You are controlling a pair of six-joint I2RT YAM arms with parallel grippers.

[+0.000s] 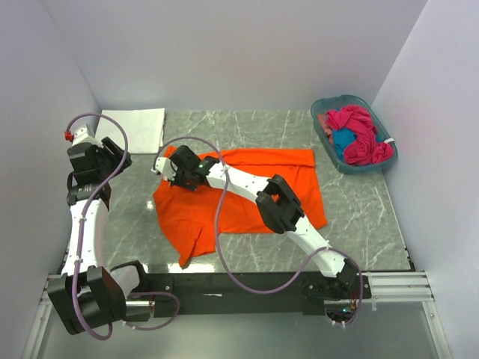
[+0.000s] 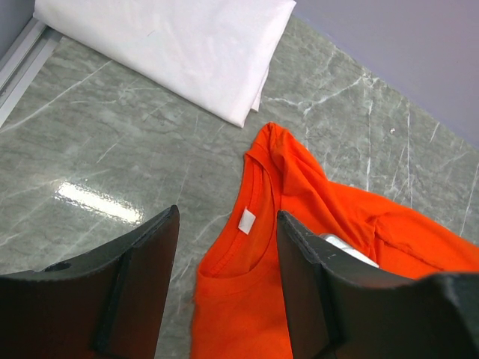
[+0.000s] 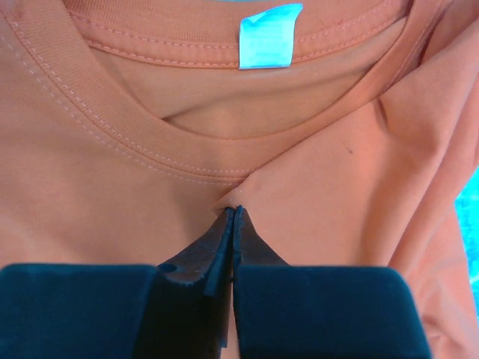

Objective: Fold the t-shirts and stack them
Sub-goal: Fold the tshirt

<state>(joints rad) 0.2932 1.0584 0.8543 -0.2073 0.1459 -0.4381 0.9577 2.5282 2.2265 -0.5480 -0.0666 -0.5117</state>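
**Orange shirt pinched at the neckline, first fold in hand**

The right end effector is clamped together on a small pinch of the orange t-shirt just below its collar. The shirt lies spread and somewhat rumpled in the middle of the tabletop. The left end effector hovers over bare tabletop left of the shirt with its fingers apart, holding nothing.

The step looks like the start of folding this shirt. The next move probably calls for the right end effector to open and let go of the cloth.

Only the right wrist view shows the pinch itself. Only the top view shows the basket at the far right, holding the magenta shirt and the blue shirt, yet to be folded. The folded white shirt lies at the far left.
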